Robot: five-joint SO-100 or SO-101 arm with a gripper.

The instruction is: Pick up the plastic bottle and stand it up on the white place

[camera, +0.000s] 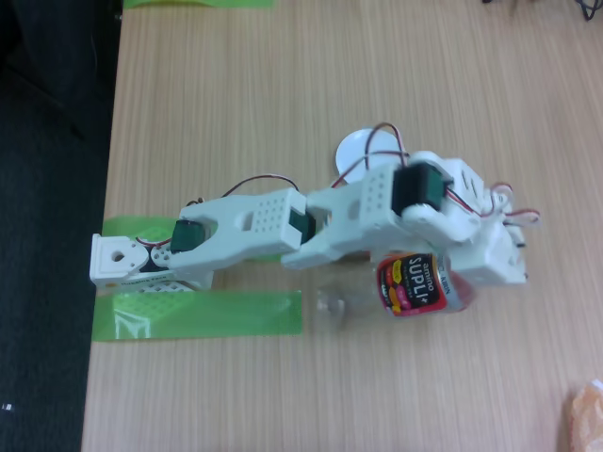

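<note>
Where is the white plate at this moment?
In the fixed view the white plate lies on the wooden table above centre, partly hidden behind the white arm.

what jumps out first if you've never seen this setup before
The white arm stretches across the middle of the wooden table, anchored at the left edge by green tape. Just below its far end lies the plastic bottle with a red, black and yellow label. The white place peeks out behind the arm.
</note>
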